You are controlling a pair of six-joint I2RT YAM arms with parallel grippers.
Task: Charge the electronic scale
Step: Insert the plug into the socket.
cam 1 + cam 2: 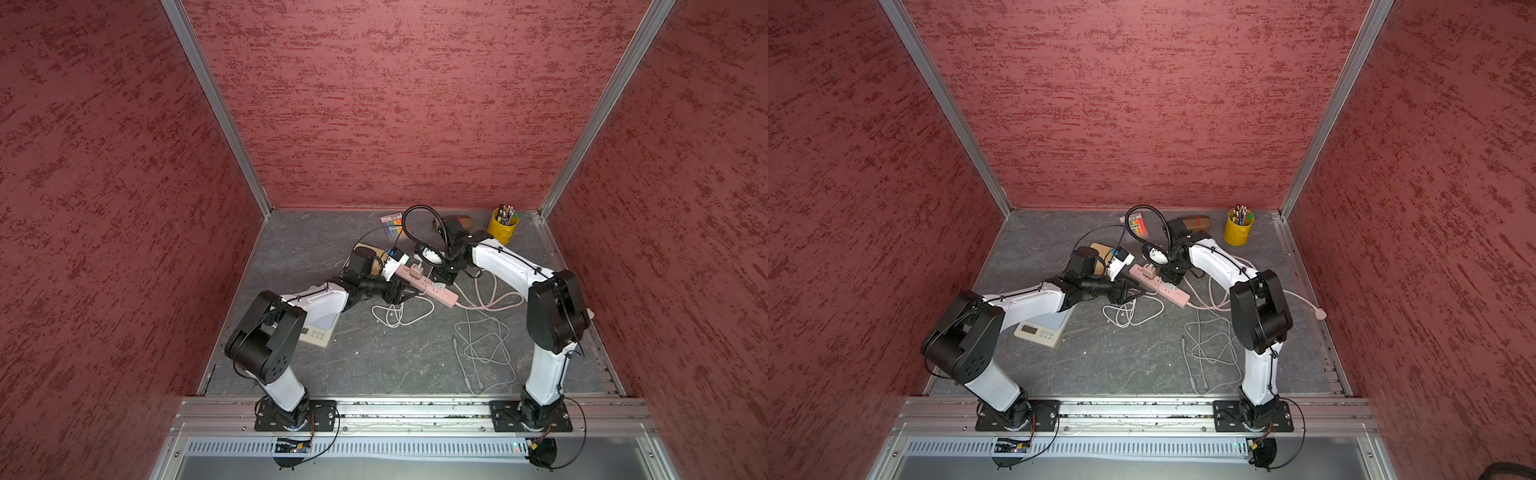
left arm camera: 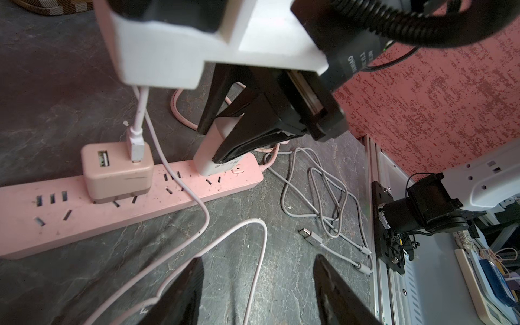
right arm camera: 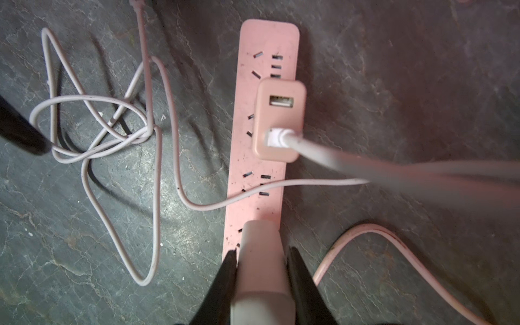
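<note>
Some of the electronic scale (image 1: 1038,330) is hidden under the left forearm in both top views. It lies on the counter (image 1: 374,365), well apart from the pink power strip (image 1: 424,286), and neither wrist view shows it. The right hand (image 3: 261,251) is clamped on a white charger block (image 3: 261,275) standing at the strip's end, and I cannot tell whether its pins are seated. The left hand (image 2: 259,259) is in plain sight in both top views. Its fingers (image 2: 183,292) are partly open and hold nothing, with a pale cable (image 2: 260,233) passing between them. Only the wrist views show the pink USB adapter (image 2: 118,168) closely enough to see one port taken.
</note>
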